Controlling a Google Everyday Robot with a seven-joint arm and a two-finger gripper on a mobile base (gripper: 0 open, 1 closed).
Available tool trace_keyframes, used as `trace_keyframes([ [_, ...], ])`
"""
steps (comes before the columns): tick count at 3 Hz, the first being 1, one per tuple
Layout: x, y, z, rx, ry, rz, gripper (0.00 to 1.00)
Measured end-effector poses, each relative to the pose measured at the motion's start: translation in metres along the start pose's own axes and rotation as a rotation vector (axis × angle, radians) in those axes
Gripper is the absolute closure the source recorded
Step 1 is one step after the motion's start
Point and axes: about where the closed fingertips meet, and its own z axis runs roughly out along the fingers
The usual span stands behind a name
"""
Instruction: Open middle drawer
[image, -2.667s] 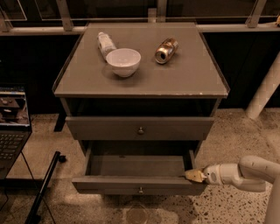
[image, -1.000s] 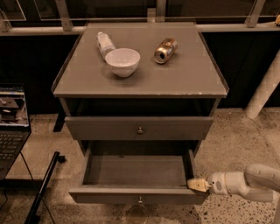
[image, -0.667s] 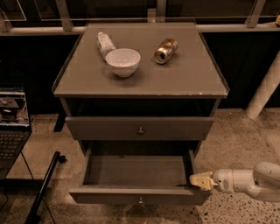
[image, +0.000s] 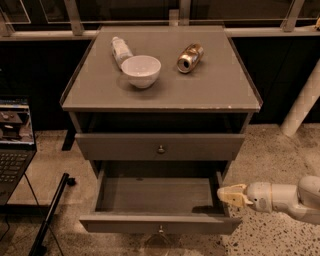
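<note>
The middle drawer (image: 160, 224) stands pulled out from the grey cabinet. Its plain grey inside shows and holds nothing, and a small round knob sits at the centre of its low front. My gripper (image: 231, 195) has cream tips and a white arm. It comes in from the right and sits at the outside of the drawer's right wall, about midway along; whether it touches I cannot tell. The drawer above (image: 160, 148) is shut.
On the cabinet top (image: 215, 90) are a white bowl (image: 141, 70), a white bottle lying down (image: 120, 49) and a can on its side (image: 190, 57). A laptop (image: 14, 145) sits at the left, a black rod (image: 50, 215) on the floor and a white post (image: 302, 102) at the right.
The middle drawer slid further out toward the camera between the first earlier frame and a second ago. Since then my gripper has drawn slightly right and up along the drawer's right side.
</note>
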Motion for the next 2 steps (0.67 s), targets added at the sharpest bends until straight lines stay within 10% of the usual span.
trace_keyframes([
  [2,0.0,0.0,0.0001,0.0,0.0,0.0,0.36],
])
